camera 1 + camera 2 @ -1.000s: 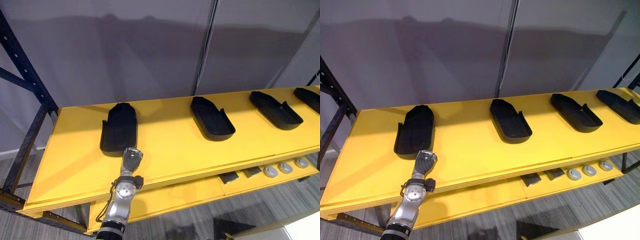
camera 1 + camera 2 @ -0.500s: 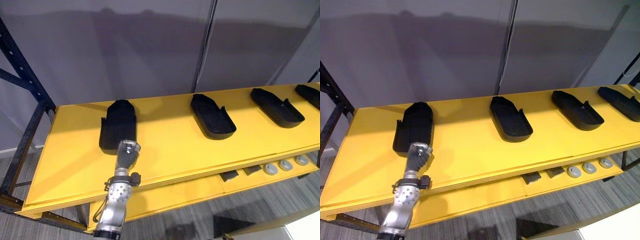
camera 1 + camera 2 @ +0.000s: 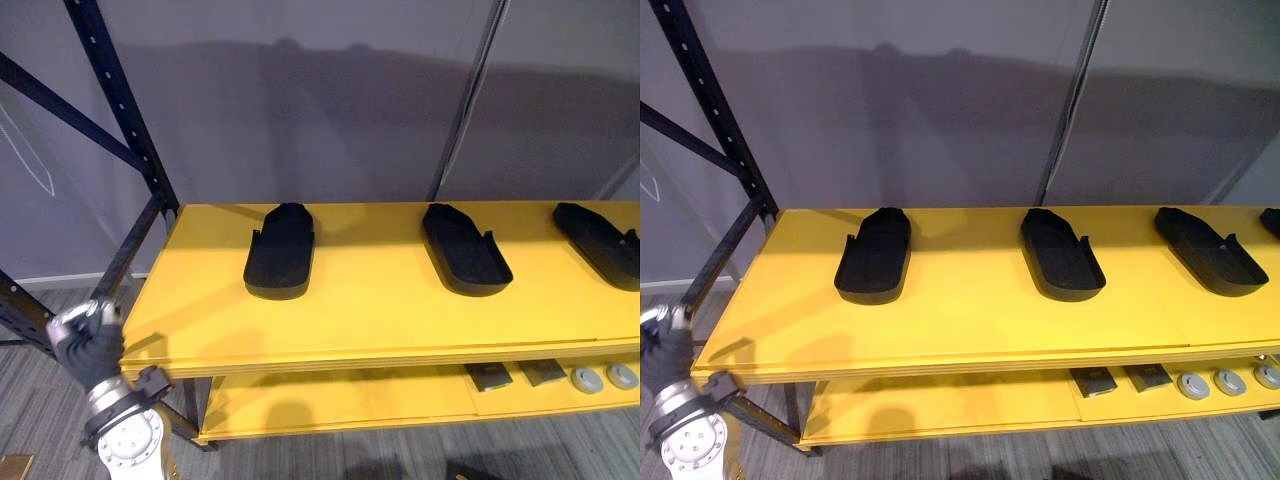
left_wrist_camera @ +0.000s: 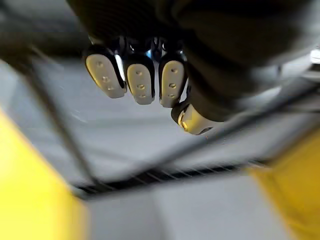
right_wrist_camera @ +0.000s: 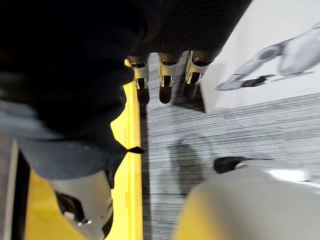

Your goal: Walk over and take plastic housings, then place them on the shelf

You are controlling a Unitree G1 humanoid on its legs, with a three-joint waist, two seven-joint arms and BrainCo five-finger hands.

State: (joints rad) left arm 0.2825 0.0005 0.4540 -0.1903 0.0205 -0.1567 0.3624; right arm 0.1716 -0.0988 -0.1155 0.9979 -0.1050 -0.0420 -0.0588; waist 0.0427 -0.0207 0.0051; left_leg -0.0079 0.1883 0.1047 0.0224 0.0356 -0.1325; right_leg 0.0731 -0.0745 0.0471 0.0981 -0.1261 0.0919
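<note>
Grey wall [image 3: 300,100], striped grey floor [image 3: 990,455]

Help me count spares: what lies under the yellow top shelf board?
A lower yellow board holds two dark flat squares and round grey discs at its front; the top board hides the rest.

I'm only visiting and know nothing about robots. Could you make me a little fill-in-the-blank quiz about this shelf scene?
1. The leftmost black plastic housing lies on the shelf's top board, whose colour is ___.
2. The robot's left hand, near the shelf's front left corner, has curled fingers that hold ___.
3. The small grey round discs sit on the shelf's ___ board, not the top one.
Missing words: yellow; nothing; lower.
</note>
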